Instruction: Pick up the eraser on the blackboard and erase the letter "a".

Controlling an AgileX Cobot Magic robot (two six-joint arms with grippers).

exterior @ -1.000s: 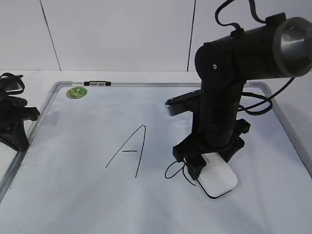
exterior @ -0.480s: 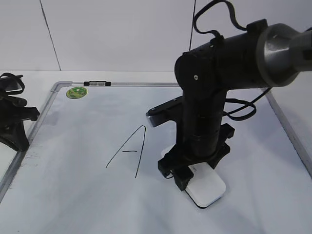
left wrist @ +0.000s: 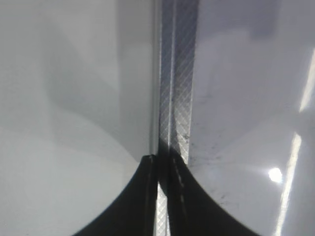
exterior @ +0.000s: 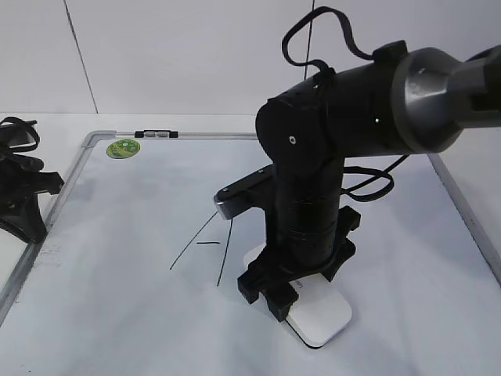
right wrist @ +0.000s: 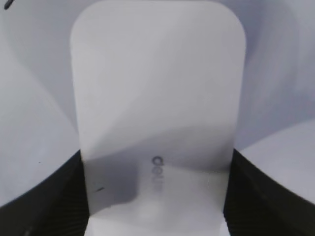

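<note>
The white eraser [exterior: 321,317] [right wrist: 157,98] lies flat on the blackboard [exterior: 117,227], its near end sticking out from under my right arm. My right gripper [exterior: 291,301] [right wrist: 156,196] is shut on the eraser, one black finger pressed against each long side. The letter "a" is hidden behind the arm and eraser. In the right wrist view, a short black marker stroke [right wrist: 7,5] shows at the top left corner. My left gripper [exterior: 27,223] [left wrist: 163,162] is shut and empty, resting over the board's left frame [left wrist: 179,73].
A tall capital "A" [exterior: 196,244] is drawn left of the eraser, its top hidden by my right wrist. A round green sticker [exterior: 124,147] sits in the board's far left corner. The silver frame [exterior: 462,207] runs along the right side.
My right arm has slid to the left with the eraser, across the spot where the small looped letter showed a second ago. The left arm has not moved.
</note>
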